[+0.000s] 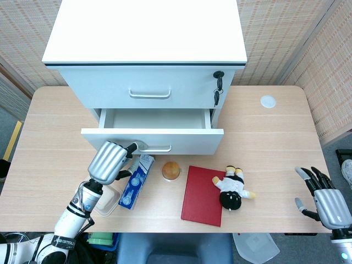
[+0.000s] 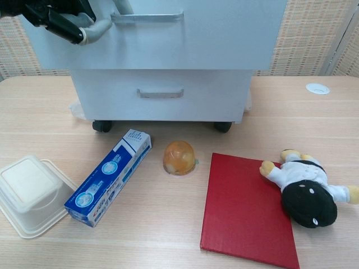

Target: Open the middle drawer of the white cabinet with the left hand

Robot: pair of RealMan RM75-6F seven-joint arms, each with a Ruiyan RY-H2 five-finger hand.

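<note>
The white cabinet [image 1: 146,38] stands at the back of the table. Its middle drawer [image 1: 152,139] is pulled out and I see its bare inside [image 1: 155,119]. My left hand [image 1: 111,161] grips the left end of the drawer's handle [image 1: 157,148] with hooked fingers. In the chest view the same hand [image 2: 61,19] holds the handle [image 2: 147,18] at the top left. The top drawer [image 1: 148,88] and the bottom drawer [image 2: 160,94] are closed. My right hand [image 1: 325,199] hangs open over the table's front right corner, holding nothing.
Under the drawer front lie a blue toothpaste box [image 2: 109,176], a white foam container [image 2: 28,193], an orange jelly cup [image 2: 179,157], a red book [image 2: 247,210] and a plush doll [image 2: 303,188]. A key [image 1: 218,88] hangs in the cabinet's lock. A white disc [image 1: 268,101] sits back right.
</note>
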